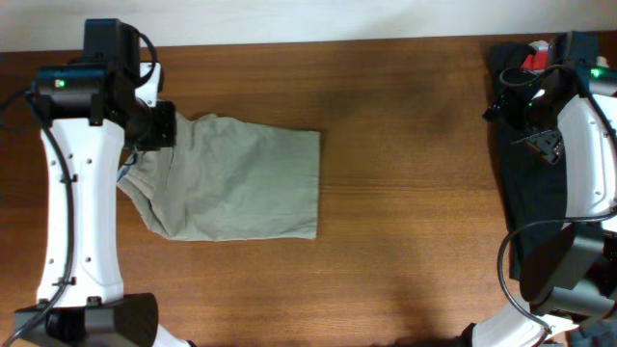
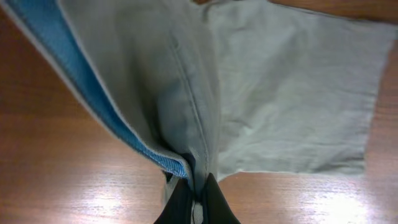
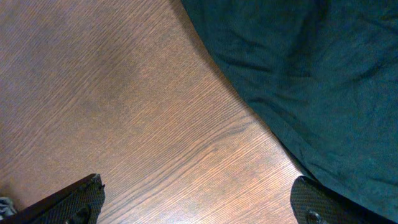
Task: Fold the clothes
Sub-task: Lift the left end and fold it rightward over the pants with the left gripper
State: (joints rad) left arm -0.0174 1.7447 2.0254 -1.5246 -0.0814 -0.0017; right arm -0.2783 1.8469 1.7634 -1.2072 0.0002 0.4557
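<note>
A grey-green garment [image 1: 241,183] with a blue inner band lies folded on the left half of the wooden table. My left gripper [image 1: 154,127] is shut on its left edge and lifts that edge, so the cloth hangs from the jaws [image 2: 198,193] in the left wrist view, with the blue band [image 2: 74,68] showing. A dark green garment [image 1: 535,183] lies in a pile at the right edge of the table. My right gripper [image 1: 516,96] hovers open and empty at its upper left edge; the right wrist view shows both fingertips [image 3: 199,202] wide apart beside the dark cloth [image 3: 311,74].
Bare brown wooden table [image 1: 405,193] lies between the two garments. A white wall edge [image 1: 308,19] runs along the back. The arm bases stand at the front left and front right corners.
</note>
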